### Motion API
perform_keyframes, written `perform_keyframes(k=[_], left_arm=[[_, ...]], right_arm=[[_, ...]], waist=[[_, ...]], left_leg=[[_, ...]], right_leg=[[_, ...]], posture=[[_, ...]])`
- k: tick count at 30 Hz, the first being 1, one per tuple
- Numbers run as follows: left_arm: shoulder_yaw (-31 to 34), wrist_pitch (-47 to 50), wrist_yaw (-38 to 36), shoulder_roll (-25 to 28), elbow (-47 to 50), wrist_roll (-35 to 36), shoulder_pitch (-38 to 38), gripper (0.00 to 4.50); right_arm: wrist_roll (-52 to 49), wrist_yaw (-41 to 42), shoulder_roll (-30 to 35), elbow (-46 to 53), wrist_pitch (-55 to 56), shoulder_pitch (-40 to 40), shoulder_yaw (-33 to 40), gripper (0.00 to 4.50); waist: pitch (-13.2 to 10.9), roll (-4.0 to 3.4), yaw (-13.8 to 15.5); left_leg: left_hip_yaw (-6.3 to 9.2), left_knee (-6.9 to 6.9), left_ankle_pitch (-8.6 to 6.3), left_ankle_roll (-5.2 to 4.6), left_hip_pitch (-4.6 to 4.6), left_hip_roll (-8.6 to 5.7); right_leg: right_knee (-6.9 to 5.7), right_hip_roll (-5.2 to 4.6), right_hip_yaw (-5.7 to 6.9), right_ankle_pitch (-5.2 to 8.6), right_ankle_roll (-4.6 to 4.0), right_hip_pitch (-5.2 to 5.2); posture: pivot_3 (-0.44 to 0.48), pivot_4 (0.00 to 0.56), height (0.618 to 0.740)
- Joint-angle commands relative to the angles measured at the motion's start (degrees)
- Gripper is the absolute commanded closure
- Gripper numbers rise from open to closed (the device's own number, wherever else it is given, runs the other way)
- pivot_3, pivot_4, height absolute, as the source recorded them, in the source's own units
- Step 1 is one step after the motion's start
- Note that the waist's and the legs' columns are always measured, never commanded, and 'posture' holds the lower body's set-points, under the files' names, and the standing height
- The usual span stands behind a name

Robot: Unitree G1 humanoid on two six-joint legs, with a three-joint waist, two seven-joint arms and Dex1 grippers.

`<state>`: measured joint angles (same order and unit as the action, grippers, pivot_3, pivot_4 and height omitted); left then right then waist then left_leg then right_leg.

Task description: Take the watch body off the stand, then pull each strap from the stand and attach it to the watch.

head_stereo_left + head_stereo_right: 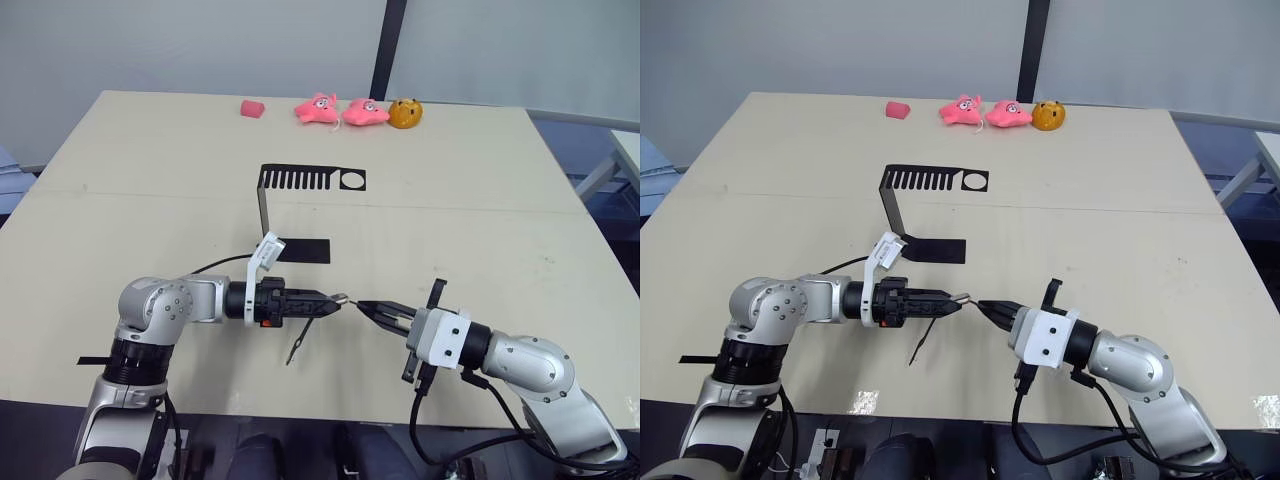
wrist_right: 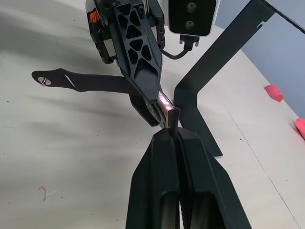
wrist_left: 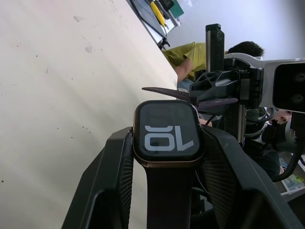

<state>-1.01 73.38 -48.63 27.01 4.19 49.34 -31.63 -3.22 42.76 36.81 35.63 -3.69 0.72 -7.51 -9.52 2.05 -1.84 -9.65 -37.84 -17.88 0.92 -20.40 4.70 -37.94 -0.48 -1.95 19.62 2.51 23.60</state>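
My left gripper (image 1: 330,300) is shut on the watch body (image 3: 167,131), whose black screen shows white digits. One dark strap (image 1: 297,350) is fixed to the watch and hangs down toward the table. My right gripper (image 1: 365,306) faces it from the right, shut on the second strap (image 2: 172,117), a thin dark strip whose free end reaches the watch's silvery rim (image 2: 164,101). The two grippers meet tip to tip above the table's front middle. The black stand (image 1: 310,180) rises behind them, its comb-slotted top plate bare.
Along the table's far edge lie a pink block (image 1: 251,108), two pink plush toys (image 1: 340,110) and an orange one (image 1: 405,113). The stand's flat base (image 1: 305,250) lies just behind my left gripper. A person in a yellow-green top (image 3: 188,55) sits beyond the table.
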Motion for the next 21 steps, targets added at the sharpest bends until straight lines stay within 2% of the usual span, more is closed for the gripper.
perform_keyframes(k=[1,21], left_arm=[[0.77,0.28,-0.50,-0.27,1.35,1.71,-0.81,2.92],[0.38,0.61,-0.46,-0.53,1.76,1.64,-1.08,2.92]], right_arm=[[0.12,-0.57,-0.16,0.60,1.17,0.25,0.68,4.50],[1.05,-0.56,-0.84,-0.01,1.11,0.67,0.05,4.50]], waist=[[0.00,0.00,0.02],[0.00,0.00,0.01]], left_leg=[[0.00,0.00,0.00,0.00,0.00,0.00],[0.00,0.00,0.00,0.01,0.00,0.00]], right_leg=[[0.00,0.00,0.00,0.00,0.00,0.00],[0.00,0.00,0.00,0.00,0.00,0.00]], posture=[[0.000,0.150,0.740],[0.000,0.150,0.740]])
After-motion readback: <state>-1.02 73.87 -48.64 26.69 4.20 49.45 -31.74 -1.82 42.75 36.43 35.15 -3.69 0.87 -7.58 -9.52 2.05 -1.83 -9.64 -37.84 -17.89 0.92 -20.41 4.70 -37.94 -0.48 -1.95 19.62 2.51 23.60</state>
